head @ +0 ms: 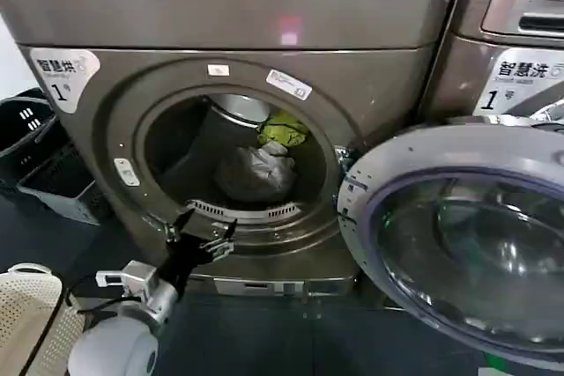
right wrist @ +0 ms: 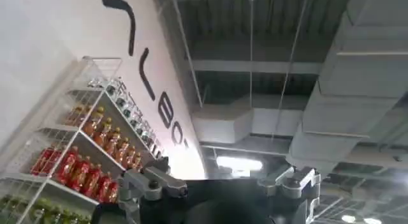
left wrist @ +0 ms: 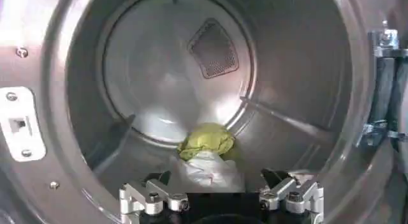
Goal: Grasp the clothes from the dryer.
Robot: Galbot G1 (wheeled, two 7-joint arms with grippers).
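Bronze-grey dryer (head: 106,129) stands with its door (head: 458,235) swung wide; inside the drum, the yellow-green garment (head: 282,129) lies touching the whitish-grey garment (head: 256,173). Left end effector (head: 201,233), fingers spread and empty, hovers at the porthole's lower rim, clothes straight ahead and deeper in. Right end effector (right wrist: 220,184), released, points ceilingward.

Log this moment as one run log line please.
left gripper: open, at dryer porthole rim | clothes: in drum, ungrasped | door: open | right gripper: open, pointing at ceiling
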